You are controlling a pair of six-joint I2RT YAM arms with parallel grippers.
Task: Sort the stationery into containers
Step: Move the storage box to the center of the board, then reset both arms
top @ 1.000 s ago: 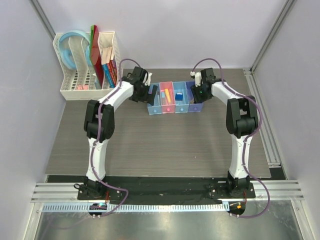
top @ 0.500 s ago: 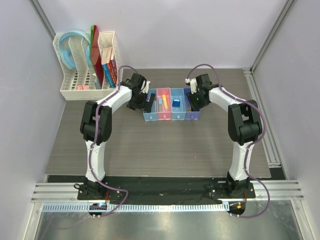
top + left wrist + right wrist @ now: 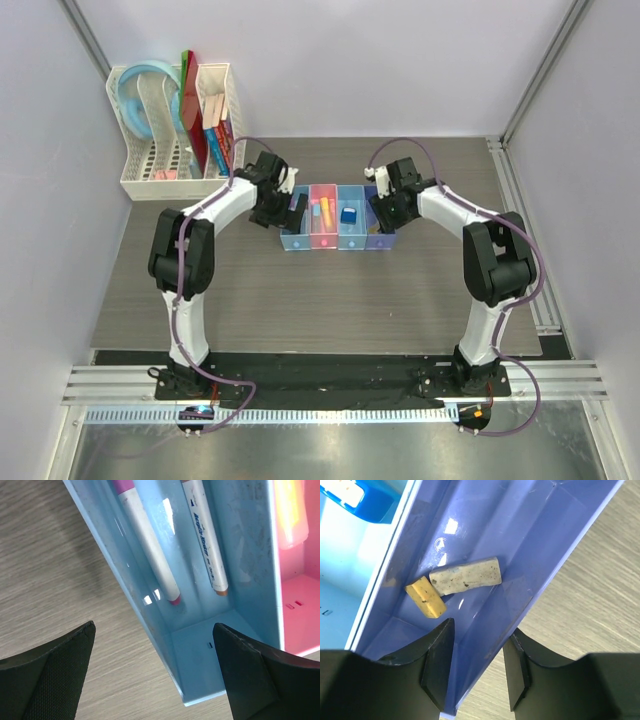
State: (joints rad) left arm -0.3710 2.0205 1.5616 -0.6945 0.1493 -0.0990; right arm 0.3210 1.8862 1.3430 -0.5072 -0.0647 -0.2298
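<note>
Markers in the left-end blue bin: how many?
2, side by side in the light-blue bin: a pink-tipped marker nearer its outer wall, an orange-tipped marker nearer the pink bin. Its far end is out of frame; more may be hidden.

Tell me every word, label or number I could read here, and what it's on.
No text reads clearly.
Marker: blue lettering along the barrel, too blurred to read.
Blue block: white label, marks unreadable.
Violet bin: faint round moulded sign, illegible.
Books in the rack: spines too small to read.
</note>
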